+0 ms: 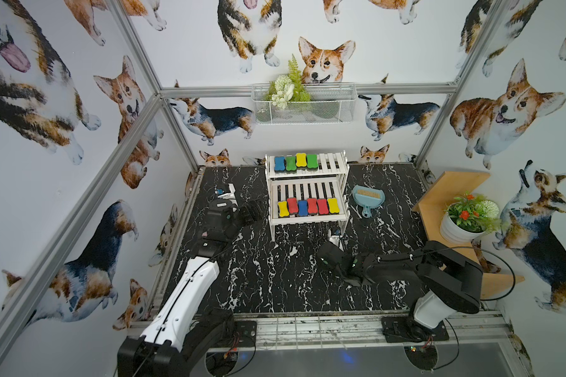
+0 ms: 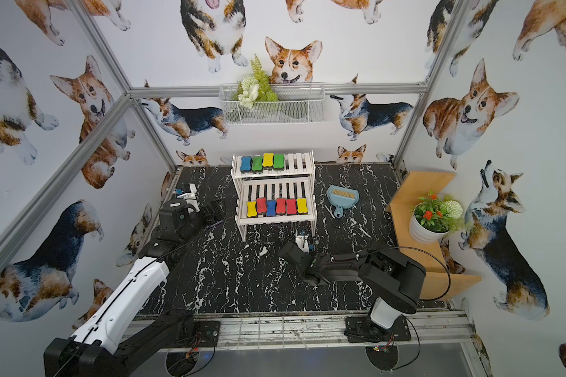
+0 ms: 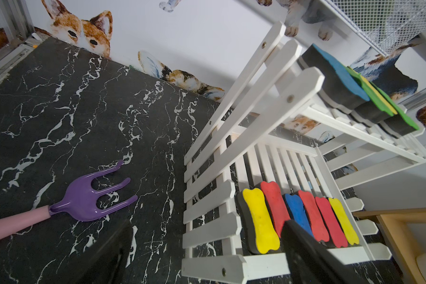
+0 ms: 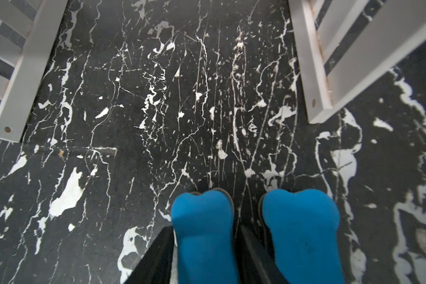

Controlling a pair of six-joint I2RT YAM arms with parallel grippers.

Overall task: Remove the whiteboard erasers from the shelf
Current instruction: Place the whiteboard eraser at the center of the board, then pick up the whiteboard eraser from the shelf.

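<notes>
The white two-tier shelf (image 1: 327, 164) stands at the back middle of the black marble table. Its top tier holds several whiteboard erasers (image 1: 296, 161): blue, green, yellow, green. A row of several more (image 1: 307, 206) in yellow, red and blue lies on the lower tier. My left gripper (image 1: 250, 212) hangs open beside the shelf's left end, its fingers clear of the side rail (image 3: 207, 233). My right gripper (image 4: 205, 228) points down in front of the shelf's right leg. Its jaws stand loosely either side of a blue eraser (image 4: 202, 221) lying on the table. A second blue eraser (image 4: 303, 226) lies beside it.
A purple hand rake (image 3: 89, 196) with a pink handle lies on the table left of the shelf. A light-blue dustpan with brush (image 1: 368, 197) sits right of the shelf. A tan wooden shelf (image 1: 445, 202) carries a potted plant (image 1: 464, 218). A wire basket (image 1: 304, 104) hangs on the back wall.
</notes>
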